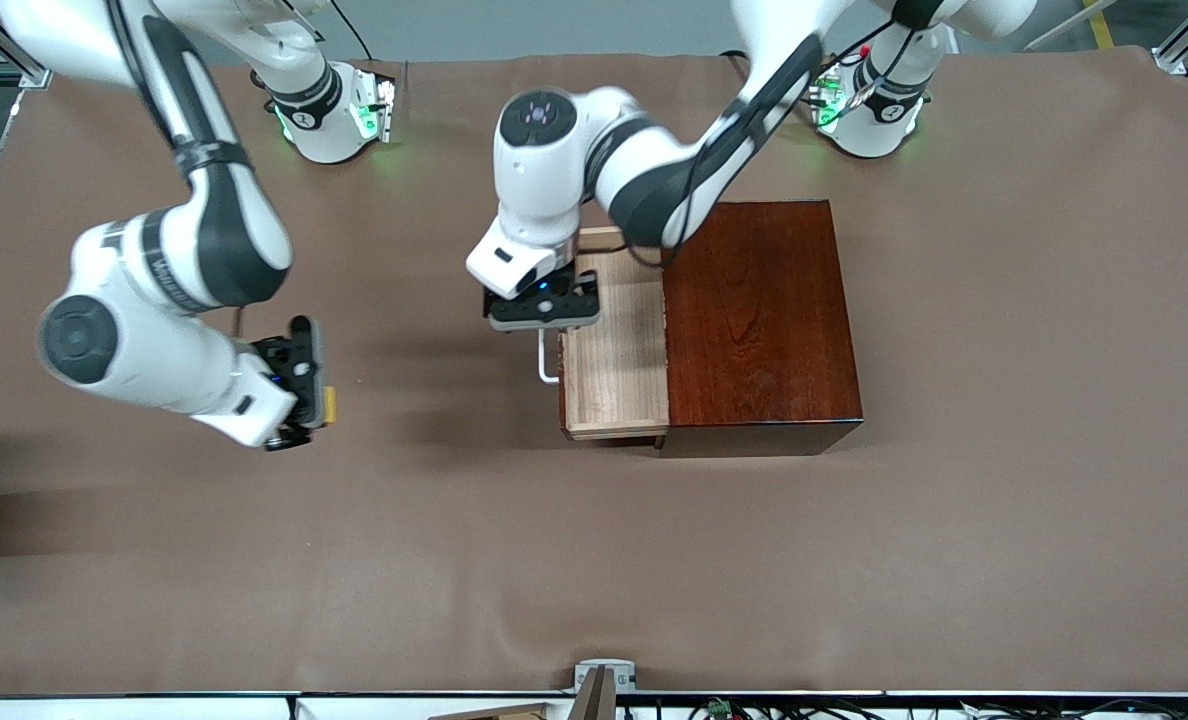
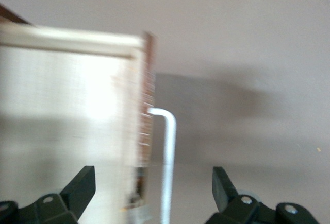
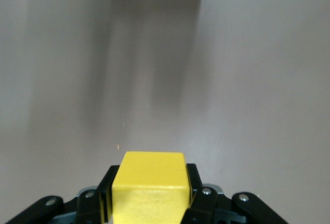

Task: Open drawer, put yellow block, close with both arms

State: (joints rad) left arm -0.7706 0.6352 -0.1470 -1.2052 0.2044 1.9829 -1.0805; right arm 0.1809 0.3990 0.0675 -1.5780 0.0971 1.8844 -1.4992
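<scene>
Drawer [image 1: 614,345] stands pulled out of the wooden box [image 1: 759,315] — opening done. Left claw [image 1: 544,312], released, hovers over its handle [image 1: 546,362]. Right claw [image 1: 326,400], toward the right arm's end from the box, clenches the yellow block [image 3: 149,190] — apparently lifted; placing and closing remain.

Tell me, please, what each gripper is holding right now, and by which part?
The right gripper clamps the yellow block by two opposite side faces. The left gripper is open over the drawer's handle, holding nothing.
</scene>
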